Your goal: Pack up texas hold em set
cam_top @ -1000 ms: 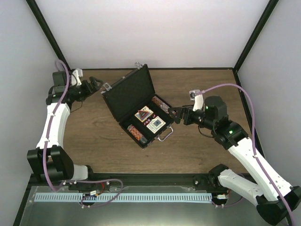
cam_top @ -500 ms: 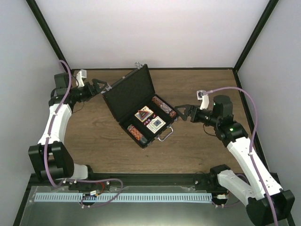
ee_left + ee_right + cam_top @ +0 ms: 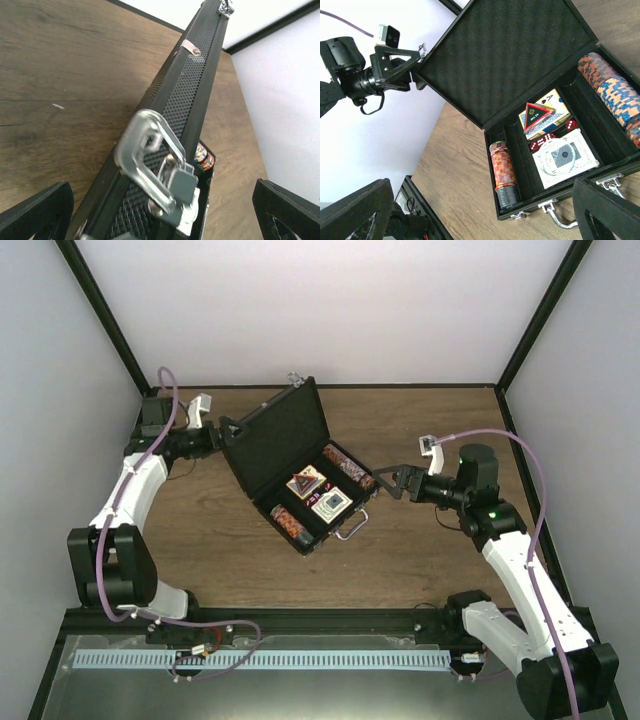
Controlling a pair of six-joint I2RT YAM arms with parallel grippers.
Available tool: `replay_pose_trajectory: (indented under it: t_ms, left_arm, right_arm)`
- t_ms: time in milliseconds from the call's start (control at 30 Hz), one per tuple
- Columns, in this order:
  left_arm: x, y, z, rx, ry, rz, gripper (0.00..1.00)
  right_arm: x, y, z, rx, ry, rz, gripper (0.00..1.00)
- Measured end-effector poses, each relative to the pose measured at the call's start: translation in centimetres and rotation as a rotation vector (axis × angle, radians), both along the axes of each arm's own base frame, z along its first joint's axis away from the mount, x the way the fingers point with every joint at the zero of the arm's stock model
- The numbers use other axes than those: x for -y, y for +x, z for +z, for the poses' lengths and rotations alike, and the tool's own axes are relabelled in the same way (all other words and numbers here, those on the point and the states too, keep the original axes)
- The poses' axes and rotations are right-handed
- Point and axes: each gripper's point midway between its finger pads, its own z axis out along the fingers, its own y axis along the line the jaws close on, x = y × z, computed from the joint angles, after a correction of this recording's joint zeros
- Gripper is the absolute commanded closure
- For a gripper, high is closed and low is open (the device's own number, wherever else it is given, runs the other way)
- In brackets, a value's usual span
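Centre of the brown wooden table [image 3: 430,420] is where you have the small black hinged case [image 3: 278,445], set at an angle and standing open with its foam-lined lid [image 3: 510,55] raised. In the base you can see a brown-red chip stack [image 3: 502,167] in the left slot and a longer orange-and-blue chip stack [image 3: 612,97] in the right slot. Two card decks [image 3: 565,157] lie in the middle, the farther one topped by a red-black triangle [image 3: 538,112], with red dice [image 3: 536,145] between them. The silver handle [image 3: 560,217] hangs on the front wall. Your left gripper [image 3: 225,428] straddles the lid's top corner beside a silver latch [image 3: 160,175], fingers spread wide; whether they touch the lid is hard to judge. Your right gripper [image 3: 385,482] hovers just beside the base's right end, fingers also spread, holding nothing.
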Motion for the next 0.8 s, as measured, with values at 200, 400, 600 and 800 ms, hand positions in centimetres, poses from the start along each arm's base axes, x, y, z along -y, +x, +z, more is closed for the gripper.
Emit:
replay_pose_trajectory:
  t_ms: [200, 400, 600, 800]
  left_arm:
    - [3.2, -1.0, 0.6, 0.046, 0.012, -0.129, 0.00]
    - [7.6, -3.6, 1.2, 0.082, 0.015, -0.297, 0.00]
    - [15.0, -10.6, 0.3, 0.040, 0.010, -0.558, 0.00]
    - [19.6, -19.3, -2.5, -0.090, 0.017, -0.787, 0.00]
  right_arm:
    - [-0.1, -0.1, 0.1, -0.001, 0.006, 0.012, 0.00]
    - [-0.1, -0.1, 0.0, -0.003, 0.004, 0.009, 0.00]
    - [1.1, 0.6, 0.1, 0.001, -0.061, -0.064, 0.00]
    - [3.1, 1.0, 2.3, 0.089, -0.142, -0.177, 0.00]
